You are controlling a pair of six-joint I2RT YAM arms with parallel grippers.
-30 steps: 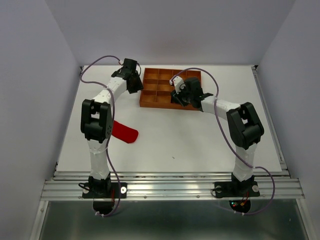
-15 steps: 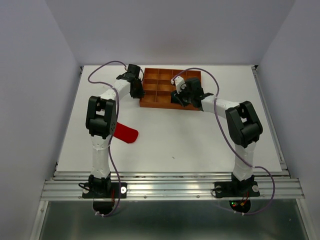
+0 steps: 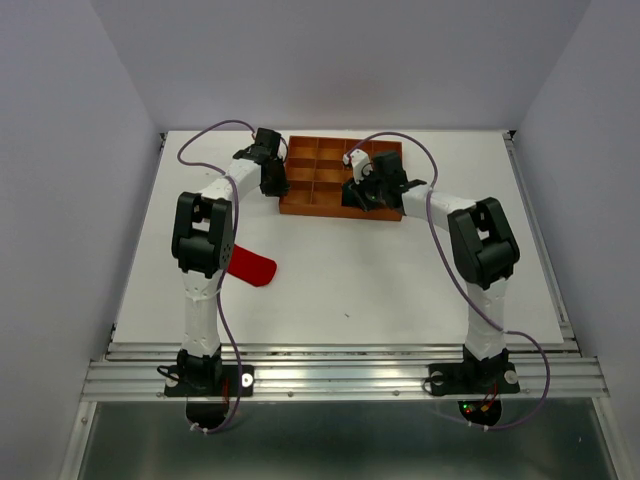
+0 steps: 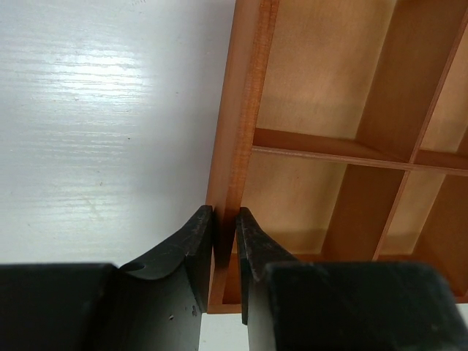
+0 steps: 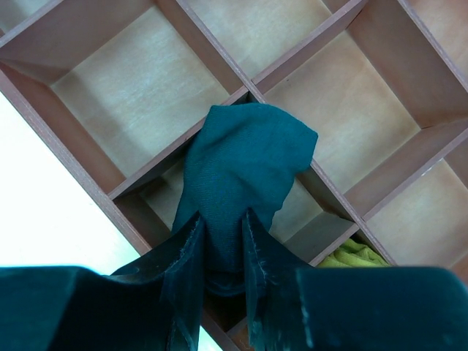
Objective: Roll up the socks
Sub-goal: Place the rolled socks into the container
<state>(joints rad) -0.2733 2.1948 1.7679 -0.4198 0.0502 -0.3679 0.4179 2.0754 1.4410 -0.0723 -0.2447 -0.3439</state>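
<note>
**Teal sock held over the tray while the red one lies on the counter**

Both of your arms reach to the far side of the white counter [image 3: 400, 280], where the orange-brown tray [image 4: 245, 110] sits.

Your left gripper [image 4: 225, 241] is closed on the tray's left wall, close to one of its corners; one finger sits outside over the counter, the other inside a compartment; the wall fills the narrow gap between them.

Your right gripper [image 5: 223, 227] pinches the teal sock [image 5: 245, 164] by one end, its fingers drawn in tight on the fabric. The rest of the sock bunches out ahead of the fingers and lies across a junction of the dividers [image 5: 219, 58] in the near right part of the tray; whether it touches a compartment floor cannot be told.

The yellow sock [image 5: 351, 256] lies in a compartment just beside the teal one; only a small crumpled edge of it shows past the gripper's body.

The red sock [image 3: 250, 266] lies flat on the counter, well apart from the tray, on the near left; one end is hidden under the left arm [image 3: 205, 240]. The other compartments in the wrist views show bare wood.
</note>
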